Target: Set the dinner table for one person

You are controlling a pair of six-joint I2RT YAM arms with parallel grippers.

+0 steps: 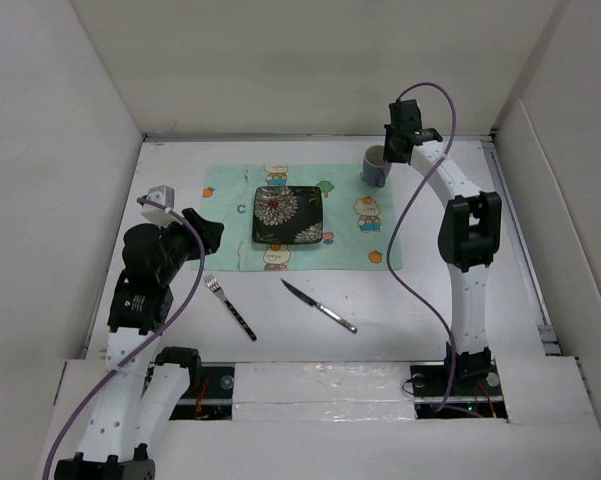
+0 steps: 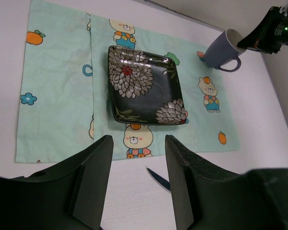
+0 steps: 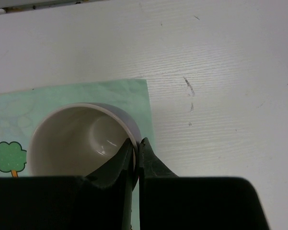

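On the white dinner table (image 1: 430,290) lies a mint-green cartoon placemat (image 1: 230,200) with a black floral square plate (image 1: 289,216) at its middle. A purple-grey mug (image 1: 377,167) is at the mat's far right corner. My right gripper (image 3: 135,141) is shut on the mug's (image 3: 67,139) rim, one finger inside and one outside. A fork (image 1: 230,307) and a knife (image 1: 320,306) lie on the bare table near the mat's front edge. My left gripper (image 2: 138,143) hovers open above that front edge, left of the knife tip (image 2: 158,178), holding nothing.
White walls (image 1: 60,150) close in the table on the left, back and right. The placemat (image 2: 52,96) has a fold running down its left part. The arm bases stand at the near edge.
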